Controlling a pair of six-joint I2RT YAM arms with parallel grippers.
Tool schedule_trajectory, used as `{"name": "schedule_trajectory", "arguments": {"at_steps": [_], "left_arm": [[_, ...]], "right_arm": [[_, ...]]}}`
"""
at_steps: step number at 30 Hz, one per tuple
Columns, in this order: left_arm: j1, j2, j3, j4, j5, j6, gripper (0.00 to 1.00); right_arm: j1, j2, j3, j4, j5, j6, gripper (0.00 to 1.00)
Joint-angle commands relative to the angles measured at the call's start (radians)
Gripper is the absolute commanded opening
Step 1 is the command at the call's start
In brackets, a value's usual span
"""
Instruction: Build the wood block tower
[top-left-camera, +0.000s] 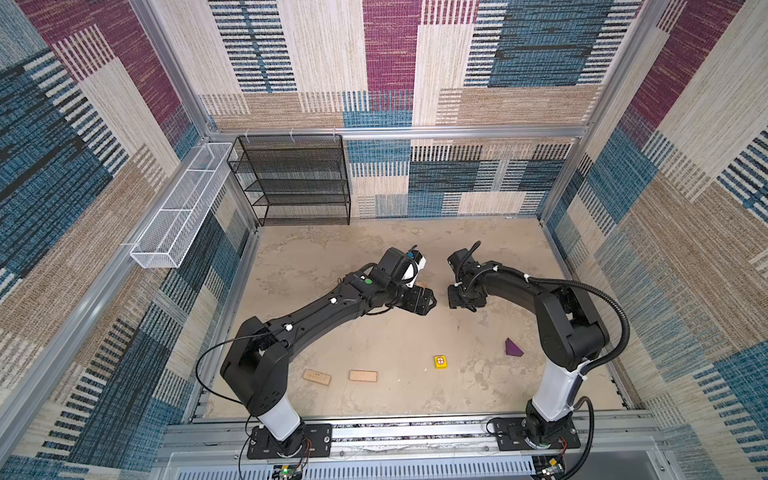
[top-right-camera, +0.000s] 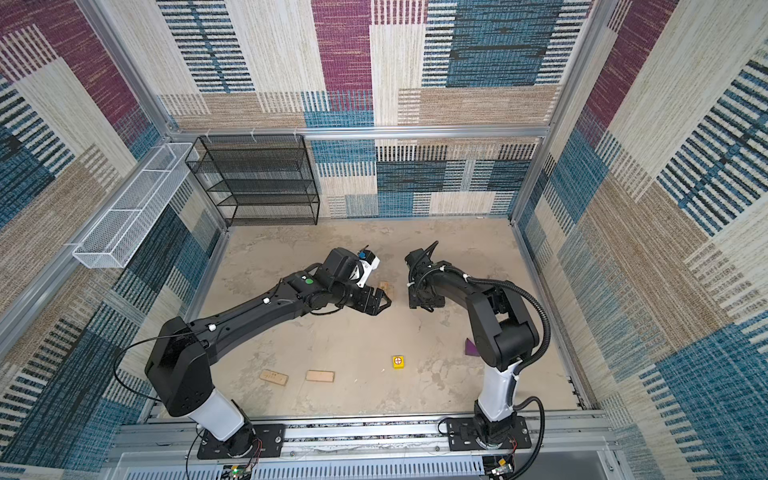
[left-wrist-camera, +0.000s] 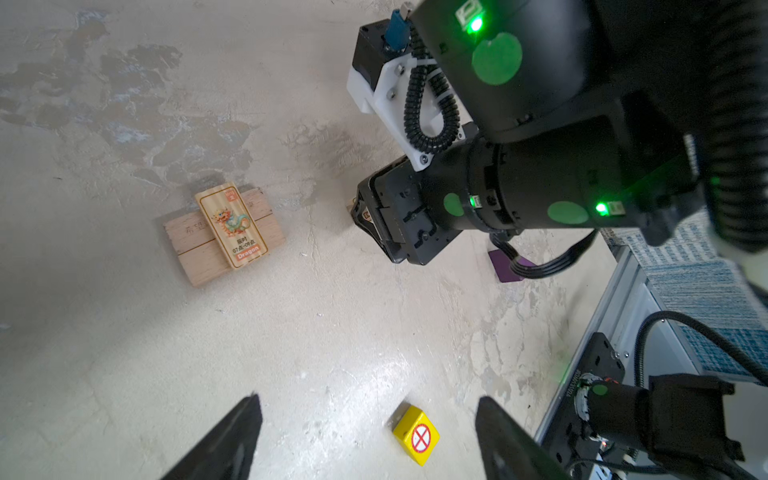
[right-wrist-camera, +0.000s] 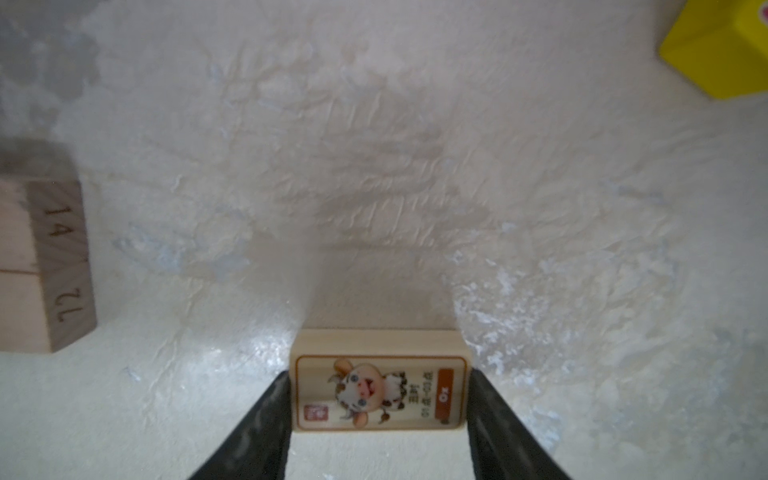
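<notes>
low centre of the right wrist view, right gripper (right-wrist-camera: 379, 376) pinches the ox plank (right-wrist-camera: 380, 395) by its short ends; can't tell if it's off the table (right-wrist-camera: 374, 166). tower base (left-wrist-camera: 224, 230) sits mid-left in the left wrist view, dragon plank (left-wrist-camera: 231, 226) crossed on top. left gripper (left-wrist-camera: 368, 400) wide, empty. best bet: lift straight, keep it level, lay it flat and square on the stack, let go gently so nothing slides.

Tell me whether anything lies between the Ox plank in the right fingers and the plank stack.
Nothing visible does. In the right wrist view only bare table separates the Ox plank from the plank stack; the yellow cube sits off that path.
</notes>
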Motion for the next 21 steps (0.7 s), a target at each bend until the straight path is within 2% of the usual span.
{"name": "schedule_trajectory", "arguments": {"at_steps": [1, 6, 12, 15, 19, 21], "left_arm": [[0.0, -0.006, 0.006, 0.009, 0.007, -0.012, 0.85], [0.0, -0.004, 0.004, 0.012, 0.007, -0.017, 0.85], [0.001, 0.002, 0.002, 0.015, 0.011, -0.025, 0.85], [0.003, 0.006, -0.001, 0.021, 0.01, -0.031, 0.86], [0.014, 0.013, -0.002, 0.023, 0.015, -0.042, 0.86], [0.021, 0.017, -0.004, 0.026, 0.019, -0.054, 0.86]], "right_arm": [[0.001, -0.012, -0.003, 0.001, 0.006, 0.011, 0.59], [0.002, -0.019, -0.009, 0.01, 0.006, 0.011, 0.57], [0.0, -0.035, -0.015, 0.012, 0.003, 0.017, 0.47], [0.002, -0.056, -0.018, 0.014, -0.005, 0.019, 0.39], [0.002, -0.08, -0.007, 0.01, -0.029, 0.022, 0.2], [0.003, -0.089, 0.008, 0.002, -0.04, 0.032, 0.17]]}}
